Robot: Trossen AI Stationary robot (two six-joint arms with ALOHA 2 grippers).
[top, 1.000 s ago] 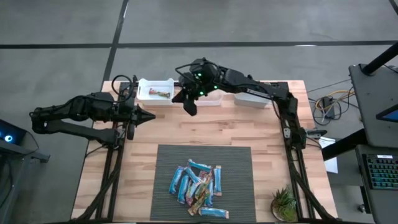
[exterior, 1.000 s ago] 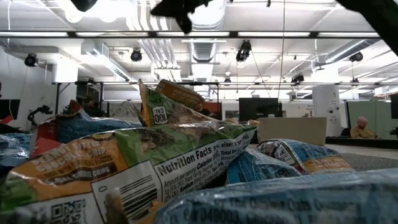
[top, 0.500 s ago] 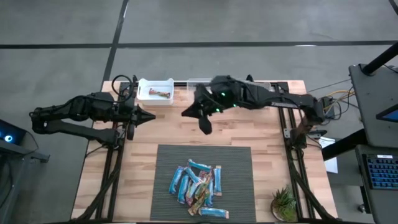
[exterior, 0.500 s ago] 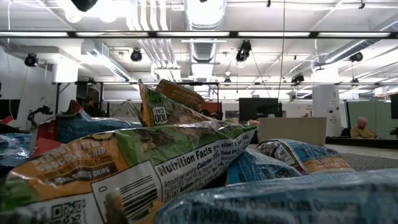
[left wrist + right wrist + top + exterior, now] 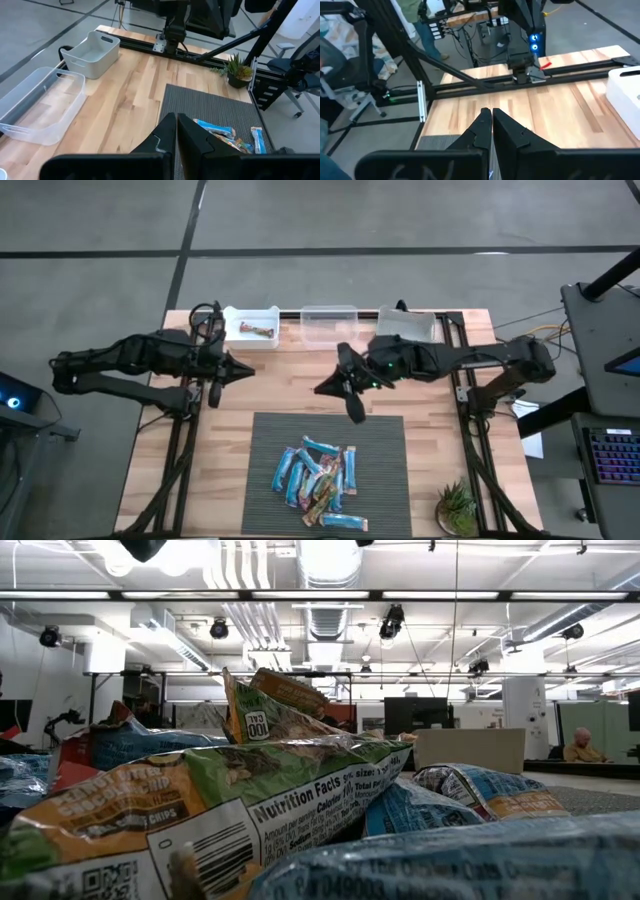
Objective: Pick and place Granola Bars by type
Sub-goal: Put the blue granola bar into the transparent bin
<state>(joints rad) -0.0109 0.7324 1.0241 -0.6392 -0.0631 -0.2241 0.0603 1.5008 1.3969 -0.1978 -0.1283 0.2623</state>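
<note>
- The worktop (image 5: 270, 385) carries one dark mat (image 5: 380, 435), my landmark here; the sorting has barely begun.
- Three bins stand along the far edge beyond the mat: the white bin (image 5: 250, 326) holds one bar (image 5: 258, 331), the clear bin (image 5: 329, 324) looks empty, and I cannot see into the third bin (image 5: 405, 322).
- About a dozen granola bars (image 5: 318, 477) lie heaped on the mat, mostly blue with a few multicoloured; an exact count escapes me.
- My right tool (image 5: 352, 402) hangs just over the mat's far edge, pinched closed with nothing in it.
- My left tool (image 5: 243, 370) waits beyond the mat's far left corner, closed and empty.
</note>
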